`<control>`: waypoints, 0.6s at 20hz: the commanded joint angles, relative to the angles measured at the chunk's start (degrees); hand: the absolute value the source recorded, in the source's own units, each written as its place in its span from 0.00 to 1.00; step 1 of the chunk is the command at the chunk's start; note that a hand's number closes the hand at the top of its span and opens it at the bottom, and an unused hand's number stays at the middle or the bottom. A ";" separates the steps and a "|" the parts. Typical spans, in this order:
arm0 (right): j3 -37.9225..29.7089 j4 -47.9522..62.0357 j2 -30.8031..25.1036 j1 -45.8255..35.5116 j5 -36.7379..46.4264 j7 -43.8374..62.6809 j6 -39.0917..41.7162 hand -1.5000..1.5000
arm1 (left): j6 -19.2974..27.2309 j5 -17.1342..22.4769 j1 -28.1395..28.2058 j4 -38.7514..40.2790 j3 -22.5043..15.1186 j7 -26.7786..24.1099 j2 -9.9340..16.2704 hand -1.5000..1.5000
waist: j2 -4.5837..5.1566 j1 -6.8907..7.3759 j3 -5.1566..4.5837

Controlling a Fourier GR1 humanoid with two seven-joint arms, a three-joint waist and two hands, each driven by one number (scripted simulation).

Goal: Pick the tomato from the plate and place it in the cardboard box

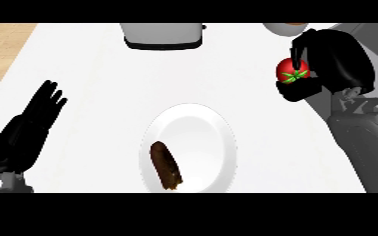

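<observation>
Our right hand [325,65] curls round the tomato [292,69], up off the surface [88,70]. Our left hand [33,122] rests open, fingers straight.

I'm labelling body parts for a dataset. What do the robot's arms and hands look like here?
Both hands are plain black with slim fingers and a thumb: the left hand at the view's left, the right hand at its right. Each sits on a grey forearm, the right forearm showing darker joint parts. No cables, markings or sleeves show.
</observation>
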 commanded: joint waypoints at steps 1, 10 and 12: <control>-4.76 -5.67 -0.66 -4.91 1.06 7.52 1.84 1.00 | -0.27 0.08 1.58 -2.23 -0.16 0.81 -0.11 0.50 | 0.01 0.44 -0.01; -14.40 -0.94 -5.00 -11.76 2.71 9.81 3.79 1.00 | 0.69 -0.53 -1.97 -1.17 -0.23 2.55 -1.11 0.50 | 0.36 0.88 0.00; -19.81 -1.18 -9.68 -6.40 -0.26 4.36 4.15 1.00 | -0.08 -1.82 2.08 -4.10 -0.56 1.52 -0.76 0.50 | 0.27 0.73 0.04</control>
